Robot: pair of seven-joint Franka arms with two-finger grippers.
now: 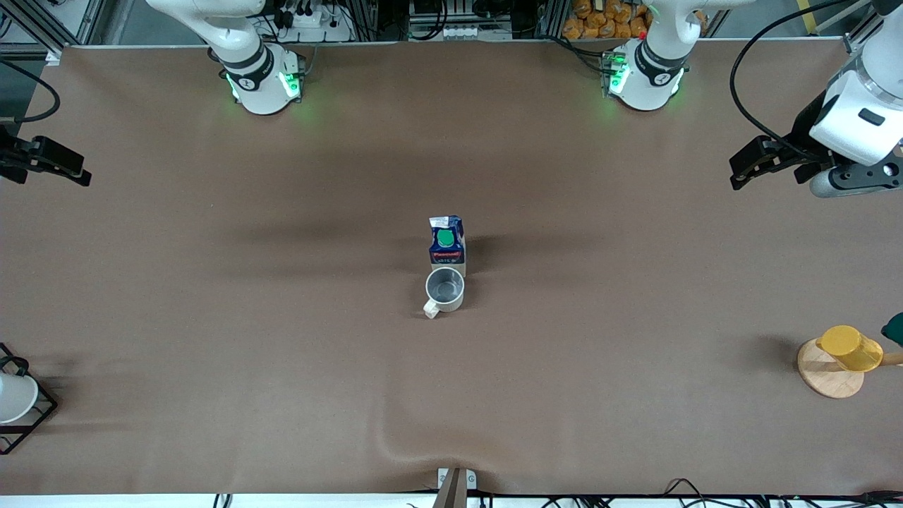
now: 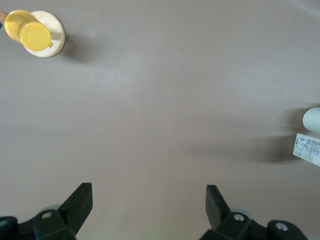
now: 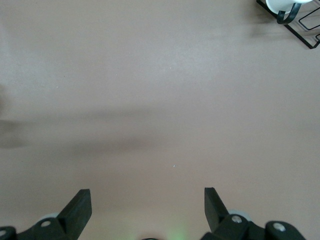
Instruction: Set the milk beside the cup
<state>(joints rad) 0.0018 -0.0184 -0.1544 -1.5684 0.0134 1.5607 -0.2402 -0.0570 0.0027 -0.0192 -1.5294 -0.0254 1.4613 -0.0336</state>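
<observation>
Black fingers of the left gripper (image 2: 149, 200) stand wide apart over bare table at the left arm's end, holding nothing. The right gripper (image 3: 147, 202) hangs the same way, jaws spread and empty, over the right arm's end of the table.

Out at mid-table the milk (image 1: 447, 243) stands upright, long axis vertical, its green cap (image 1: 445, 238) on the gable slope that faces the front camera. The cup (image 1: 445, 288) sits upright just in front of it, nearer the camera, touching or all but touching the carton; which cannot be told. Its handle (image 1: 429, 308) points toward the camera and slightly toward the right arm's end.

Near the left arm's end, close to the camera edge, a yellow cup (image 1: 851, 348) hangs on a wooden mug stand with a round base. At the right arm's end a white cup (image 1: 14, 396) sits in a black wire rack (image 1: 39, 416).
</observation>
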